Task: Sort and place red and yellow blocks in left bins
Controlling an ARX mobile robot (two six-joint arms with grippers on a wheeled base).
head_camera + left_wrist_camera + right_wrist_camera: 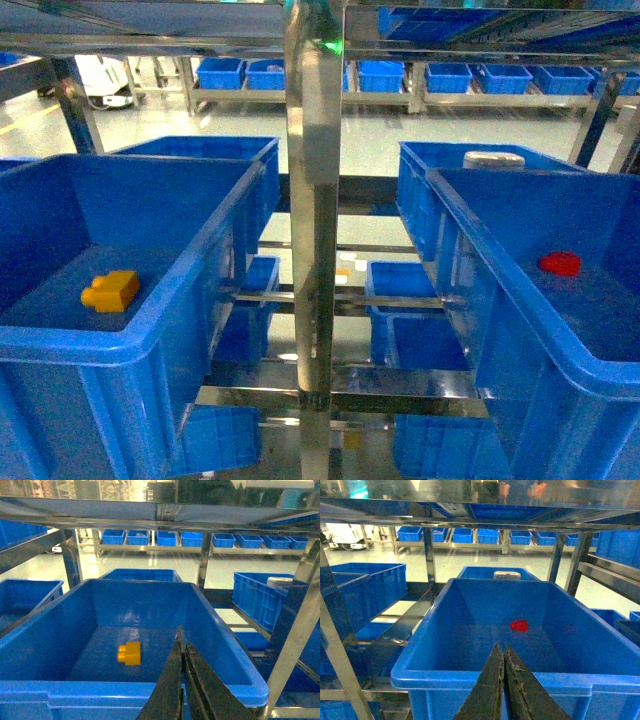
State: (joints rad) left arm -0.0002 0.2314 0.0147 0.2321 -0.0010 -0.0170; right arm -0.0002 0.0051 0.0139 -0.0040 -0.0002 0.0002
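My left claw (182,680) and right claw (502,680) are both pressed together, empty, each above a blue crate's near rim: the yellow brick (129,653) lies in the left crate (60,630), the red brick (519,625) in the right crate (445,625).

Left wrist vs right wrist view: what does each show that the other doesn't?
Only the left wrist view shows the yellow block lying on the floor of its blue crate, behind the shut left gripper. Only the right wrist view shows the red block in the other blue crate, past the shut right gripper. Both show steel racking and rows of distant blue bins.
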